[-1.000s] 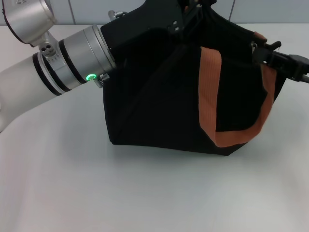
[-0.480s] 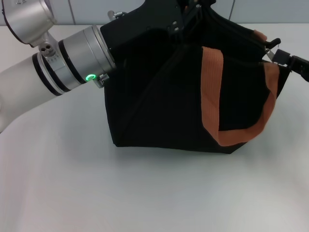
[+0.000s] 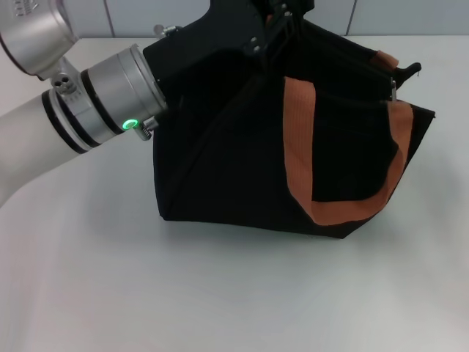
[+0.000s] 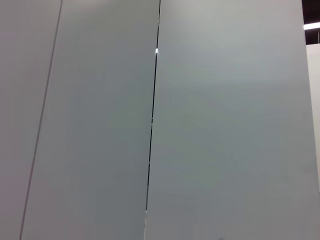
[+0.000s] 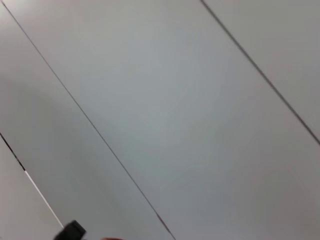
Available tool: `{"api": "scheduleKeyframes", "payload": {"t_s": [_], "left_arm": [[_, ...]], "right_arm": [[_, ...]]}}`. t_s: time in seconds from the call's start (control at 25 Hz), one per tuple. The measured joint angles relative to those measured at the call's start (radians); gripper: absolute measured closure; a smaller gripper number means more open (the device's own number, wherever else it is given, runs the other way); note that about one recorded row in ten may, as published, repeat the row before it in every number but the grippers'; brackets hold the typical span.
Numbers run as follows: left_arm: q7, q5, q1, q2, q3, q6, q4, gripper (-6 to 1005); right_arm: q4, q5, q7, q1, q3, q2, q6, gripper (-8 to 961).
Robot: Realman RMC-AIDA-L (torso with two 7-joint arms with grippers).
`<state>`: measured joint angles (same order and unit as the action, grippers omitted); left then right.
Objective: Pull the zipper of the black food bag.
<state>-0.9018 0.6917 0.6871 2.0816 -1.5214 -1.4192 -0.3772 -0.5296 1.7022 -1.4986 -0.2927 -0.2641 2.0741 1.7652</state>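
Note:
The black food bag (image 3: 234,161) stands on the white table, with rust-orange straps (image 3: 299,139) across its front. My left arm reaches in from the left. Its black left gripper (image 3: 267,33) is at the bag's top, shut on the fabric, which is drawn up in folds toward it. The zipper (image 3: 393,90), a thin silver tab, shows at the bag's upper right edge with nothing holding it. My right gripper is out of the head view. Both wrist views show mostly grey wall panels.
The white table (image 3: 220,293) spreads in front of and to both sides of the bag. A grey panelled wall (image 3: 410,15) runs behind it. My thick silver left forearm (image 3: 88,110) lies over the table's left part.
My right gripper, which was at the bag's upper right edge by the zipper tab, has drawn away to the right and out of view. The left arm and bag have shifted slightly left.

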Motion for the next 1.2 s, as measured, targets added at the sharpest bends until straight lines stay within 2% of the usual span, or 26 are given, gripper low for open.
{"api": "scheduleKeyframes", "payload": {"t_s": [0.28, 0.48, 0.76, 0.92, 1.04, 1.08, 1.16, 1.2], "left_arm": [[0.077, -0.004, -0.034, 0.000, -0.028, 0.002, 0.000, 891], [0.075, -0.076, -0.078, 0.000, -0.029, -0.085, -0.009, 847], [0.074, -0.171, -0.159, -0.003, -0.019, -0.272, -0.012, 666], [0.079, -0.163, -0.222, -0.010, -0.020, -0.355, -0.011, 501], [0.080, -0.109, -0.287, -0.028, -0.020, -0.400, -0.007, 383], [0.080, -0.109, -0.287, -0.028, -0.020, -0.400, -0.007, 347], [0.083, -0.041, -0.335, -0.054, -0.018, -0.446, -0.002, 274], [0.083, -0.041, -0.335, -0.054, -0.018, -0.446, -0.002, 238]], "right_arm": [[0.069, -0.012, 0.139, 0.015, 0.005, 0.002, 0.079, 605], [0.138, -0.012, 0.192, 0.016, 0.005, 0.004, 0.116, 366], [0.189, -0.008, 0.328, 0.006, -0.008, 0.005, 0.128, 252], [0.208, -0.007, 0.396, 0.007, -0.014, 0.005, 0.137, 230], [0.209, -0.001, 0.433, 0.014, -0.019, 0.004, 0.154, 214], [0.209, 0.002, 0.439, 0.014, -0.021, 0.004, 0.154, 209], [0.208, 0.015, 0.442, 0.013, -0.023, 0.004, 0.156, 198], [0.206, 0.027, 0.449, 0.012, -0.024, 0.004, 0.160, 193]]}}
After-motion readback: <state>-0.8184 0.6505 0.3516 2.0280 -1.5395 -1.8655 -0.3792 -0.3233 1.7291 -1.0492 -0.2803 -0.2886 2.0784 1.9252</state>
